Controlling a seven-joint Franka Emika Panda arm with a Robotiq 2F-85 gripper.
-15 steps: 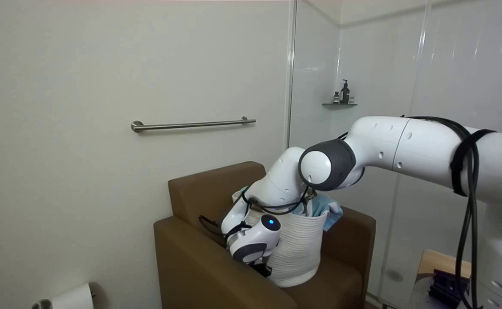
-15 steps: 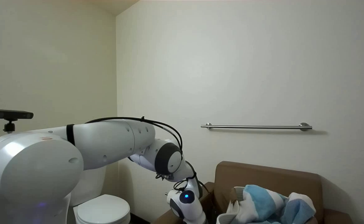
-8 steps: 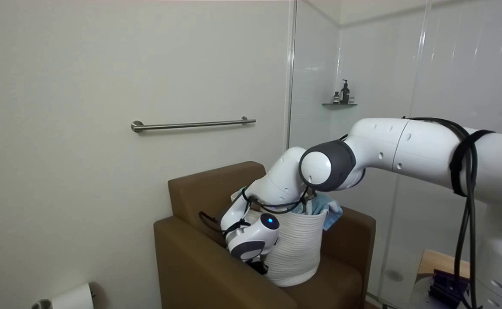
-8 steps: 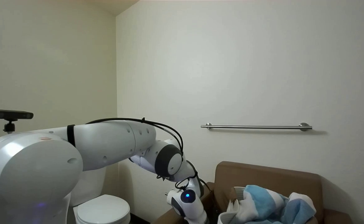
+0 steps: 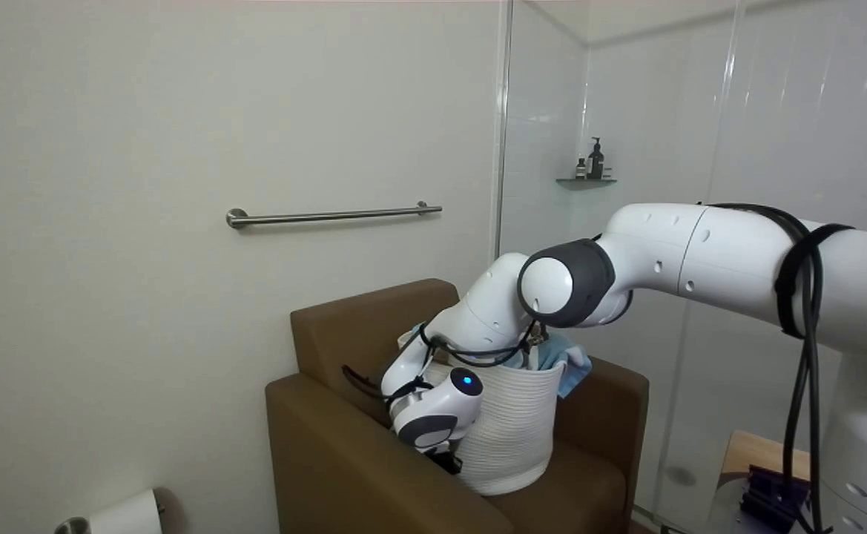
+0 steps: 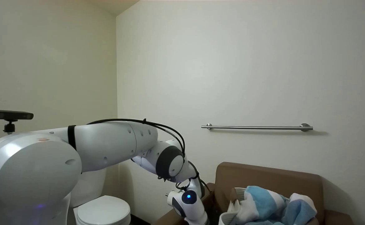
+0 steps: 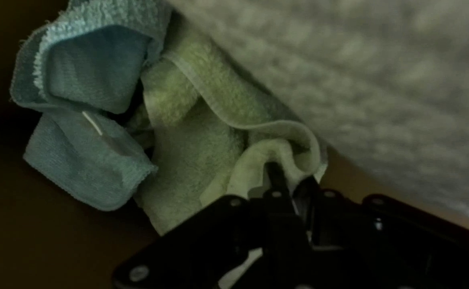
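In the wrist view my gripper (image 7: 292, 182) is shut on a fold of pale cloth (image 7: 194, 148), pinched between its fingertips. A blue piece of cloth (image 7: 94, 160) lies beside it; I cannot tell whether both are one towel. The white woven basket (image 7: 358, 84) fills the upper right of the wrist view, close beside the gripper. In an exterior view the gripper (image 5: 446, 461) is low between the basket (image 5: 511, 430) and the armrest of the brown armchair (image 5: 351, 445). The cloth in the fingers is hidden there. In an exterior view the gripper is below the frame.
A blue and white towel (image 6: 263, 203) sits in the basket's top and hangs over its rim. A metal bar (image 5: 337, 216) is fixed to the wall above the chair. A glass shower wall (image 5: 670, 371) stands behind. A toilet (image 6: 102, 211) stands near the arm's base.
The hand has moved slightly toward the chair's armrest and back, mostly in the first half second. It has hardly moved since. The basket shifted very slightly.
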